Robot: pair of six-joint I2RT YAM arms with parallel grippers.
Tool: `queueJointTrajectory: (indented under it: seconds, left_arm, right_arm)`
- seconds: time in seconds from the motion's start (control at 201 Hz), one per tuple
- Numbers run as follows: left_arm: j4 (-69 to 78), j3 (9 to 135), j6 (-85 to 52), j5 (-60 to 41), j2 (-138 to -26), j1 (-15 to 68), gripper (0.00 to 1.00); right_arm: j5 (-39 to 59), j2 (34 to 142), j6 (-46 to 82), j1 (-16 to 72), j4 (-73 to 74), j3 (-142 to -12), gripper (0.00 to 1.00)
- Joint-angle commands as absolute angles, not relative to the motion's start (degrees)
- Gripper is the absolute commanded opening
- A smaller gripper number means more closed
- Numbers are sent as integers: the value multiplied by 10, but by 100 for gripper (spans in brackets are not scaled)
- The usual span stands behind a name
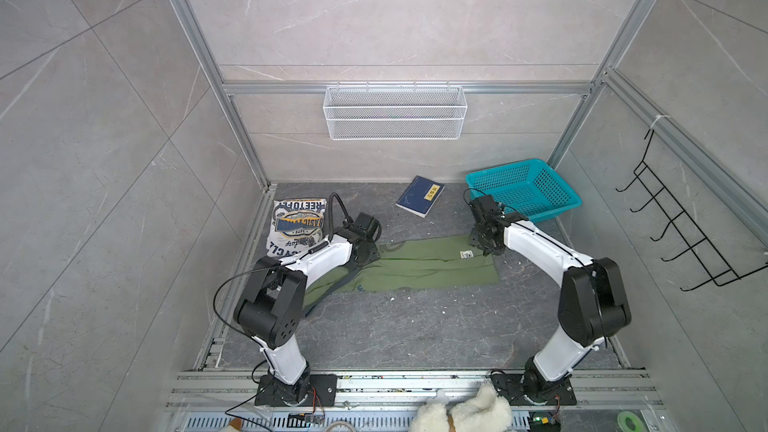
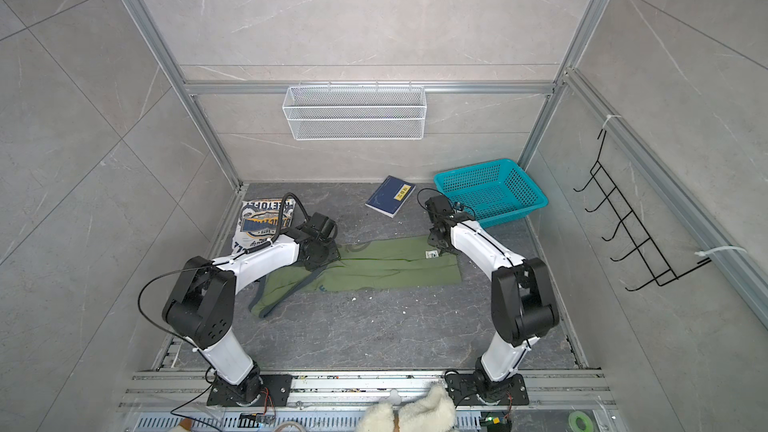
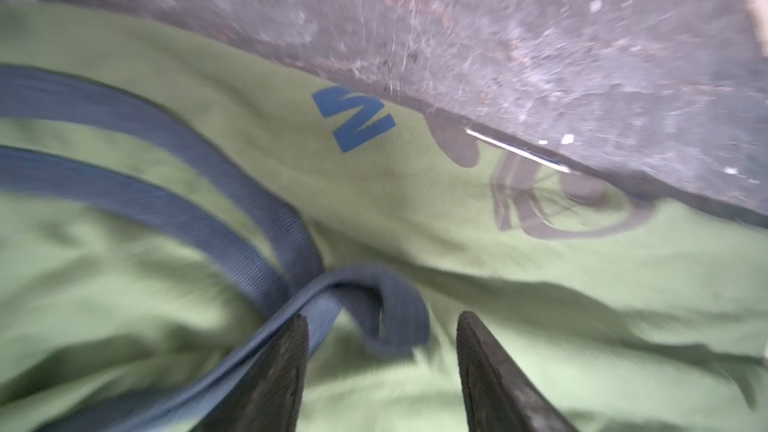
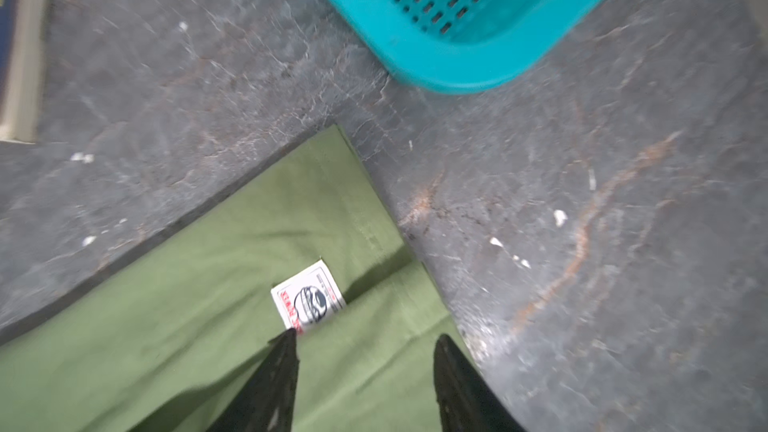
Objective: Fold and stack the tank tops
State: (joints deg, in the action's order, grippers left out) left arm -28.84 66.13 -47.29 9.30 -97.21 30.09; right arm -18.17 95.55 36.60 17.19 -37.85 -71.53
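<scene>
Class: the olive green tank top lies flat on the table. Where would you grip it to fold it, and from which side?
From above, at its short ends: the olive green tank top lies long and flat, so pinch the hem edge beside the white label and the raised navy strap loop; edges and loops probably lift easiest.

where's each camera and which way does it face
Both top views: high above, looking down on the dark stone table; both arms show.
Left wrist: low over the olive green cloth tank top; open left gripper shows.
Right wrist: over that top's corner, facing the teal plastic basket; open right gripper shows.
Shared: all four show the green top.
</scene>
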Motion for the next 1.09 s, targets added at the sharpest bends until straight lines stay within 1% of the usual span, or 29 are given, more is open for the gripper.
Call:
queueJointTrajectory:
  seconds: [0.0,0.06,0.149,0.244,0.353,0.552,0.667,1.09]
  left_arm:
    - [-331,671,-433,133,-920,331,62]
    - [-344,673,-431,137,-921,354,62]
    - [-345,674,-439,106,-941,375,62]
    - [-317,672,-442,75,-963,392,61]
    - [-295,680,-451,53,-991,401,60]
    - [-279,703,-454,60,-1047,394,58]
    - [-271,708,-457,66,-1061,381,58]
    - [-259,713,-454,70,-1085,303,58]
  right_arm:
    - [-153,915,339,177,-383,-675,55]
    - [-128,916,343,177,-377,-654,55]
    - [-101,923,352,174,-360,-630,55]
    - [-47,928,353,169,-312,-605,53]
    - [-16,947,347,169,-294,-602,49]
    - [-17,1002,343,170,-291,-618,46]
    - [-26,1024,343,170,-287,-635,46]
    - [-47,1117,338,169,-300,-770,45]
